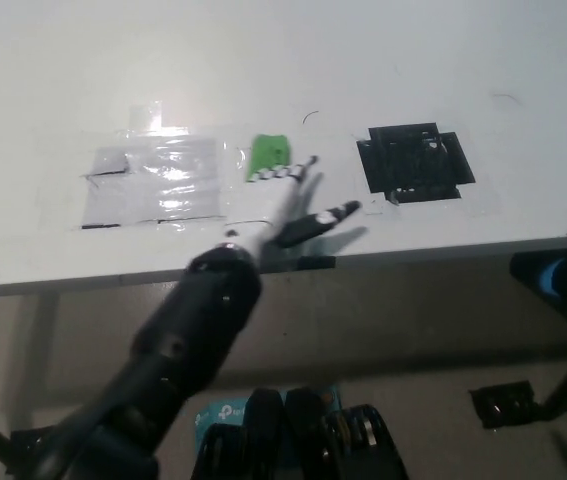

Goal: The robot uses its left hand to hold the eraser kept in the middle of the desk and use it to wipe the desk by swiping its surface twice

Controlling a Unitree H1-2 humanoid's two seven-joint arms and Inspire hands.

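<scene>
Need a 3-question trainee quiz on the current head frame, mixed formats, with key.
1. True or false: the green eraser lies on top of the black taped patch.
2. Which is nearer the eraser? A. the clear tape patch B. the black taped patch C. the desk's far edge
3. Fill in: the left hand's fingers are at the ____.

Key: 1 false, it lies on bare desk between the two patches. 2 A. 3 eraser; whether the hand grips it or is only next to it cannot be seen.
</scene>
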